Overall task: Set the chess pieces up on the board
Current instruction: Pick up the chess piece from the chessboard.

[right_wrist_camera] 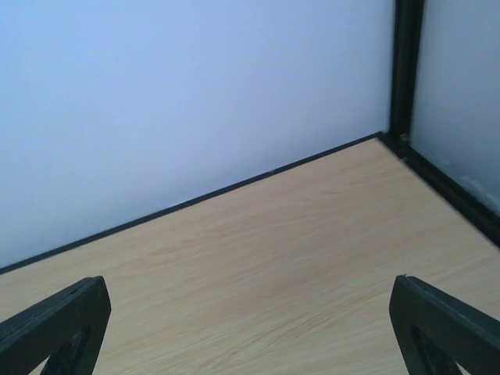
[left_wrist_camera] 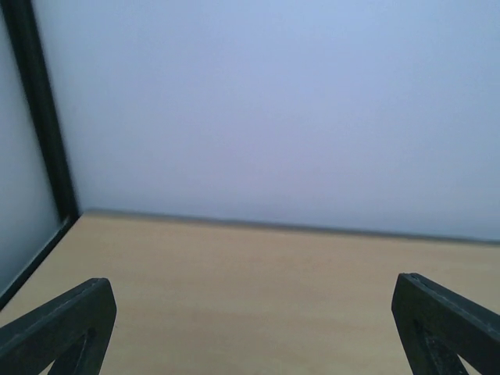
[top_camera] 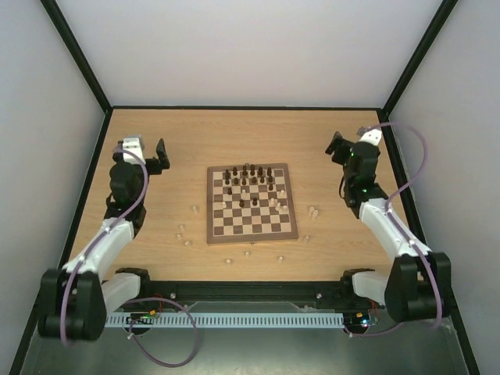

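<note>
Though chess pieces [top_camera: 250,181] are too small to identify, board [top_camera: 251,226] at table [top_camera: 250,133] centre, pieces bunched on far rows, pale strays [top_camera: 187,242] on table around it, left jaws and right jaws spread, empty.

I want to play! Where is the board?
In the top view the board lies mid-table between the left arm and right arm, with dark pieces on its far half.
</note>
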{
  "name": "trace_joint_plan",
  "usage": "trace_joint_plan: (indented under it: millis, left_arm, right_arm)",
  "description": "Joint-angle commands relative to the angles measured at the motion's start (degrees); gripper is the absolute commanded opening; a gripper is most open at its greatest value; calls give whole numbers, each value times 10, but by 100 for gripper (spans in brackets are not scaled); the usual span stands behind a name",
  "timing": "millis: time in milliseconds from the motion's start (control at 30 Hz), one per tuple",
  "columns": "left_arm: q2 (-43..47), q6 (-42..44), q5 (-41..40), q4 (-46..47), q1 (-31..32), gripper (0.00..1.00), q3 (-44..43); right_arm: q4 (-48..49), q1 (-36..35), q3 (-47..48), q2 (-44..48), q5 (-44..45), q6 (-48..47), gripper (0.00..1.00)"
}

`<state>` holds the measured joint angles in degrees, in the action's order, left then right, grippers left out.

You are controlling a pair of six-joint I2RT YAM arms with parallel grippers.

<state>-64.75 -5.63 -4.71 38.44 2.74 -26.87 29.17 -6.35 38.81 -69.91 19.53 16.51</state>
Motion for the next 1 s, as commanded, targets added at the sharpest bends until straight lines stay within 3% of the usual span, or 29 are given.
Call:
trace_joint_plan:
  millis: [0,100,167,333,433,633,833,967]
  left_arm:
    - [101,-26,55,-151,29,100,-65]
    - [123,-71,78,-265,35,99,-155]
    - [111,-135,82,-344,38,100,-227]
    - [68,-227,196,-443,61,100,-324]
    - [70,-227,218,-475,74,100,-327]
    - [86,-196,234,-581,73,100,-329]
    - [167,-267,178,-557,71,100,-265]
    - [157,-290,206,-531,68,100,-232]
  right_arm:
    - [-258,-4,107,45,-113,55,99]
    - [-345,-7,175,78,-218,49,99]
    - [-350,-8,171,118,-277,57,99]
    - [-340,-8,135,166,-403,138,99]
    - [-357,-7,112,150,-409,223,98]
    - [-319,-6,88,74,-546,222,99]
    - [-368,-42,111,31,-438,163,99]
    - [-390,-102,134,-8,-334,144,99]
